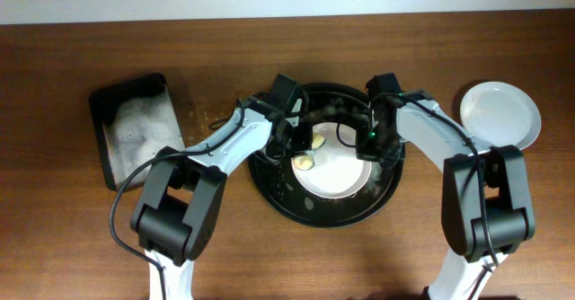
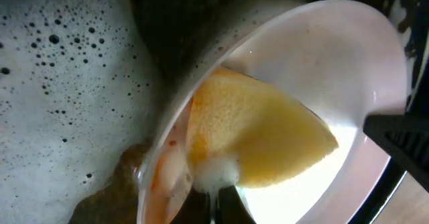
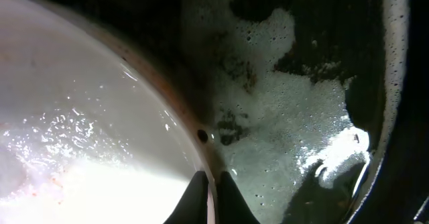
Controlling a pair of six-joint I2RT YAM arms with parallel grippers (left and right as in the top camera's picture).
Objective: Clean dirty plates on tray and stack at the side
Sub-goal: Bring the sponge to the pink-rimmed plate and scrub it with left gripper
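A white dirty plate (image 1: 334, 170) lies tilted in the round black tray (image 1: 388, 192) of soapy water. My left gripper (image 1: 301, 138) is shut on a yellow sponge (image 2: 261, 140) that presses on the plate's inner face (image 2: 335, 70); orange smears show near the rim (image 2: 167, 170). My right gripper (image 1: 373, 143) is shut on the plate's right rim (image 3: 209, 184), with one finger on each side of the edge. The plate's wet white face (image 3: 80, 130) fills the left of the right wrist view. A clean white plate (image 1: 500, 113) sits on the table at the right.
A black rectangular tub (image 1: 135, 125) with white foam stands at the left of the table. Foam and dark water (image 3: 288, 103) fill the tray around the plate. Foam (image 2: 60, 83) also covers the tray in the left wrist view.
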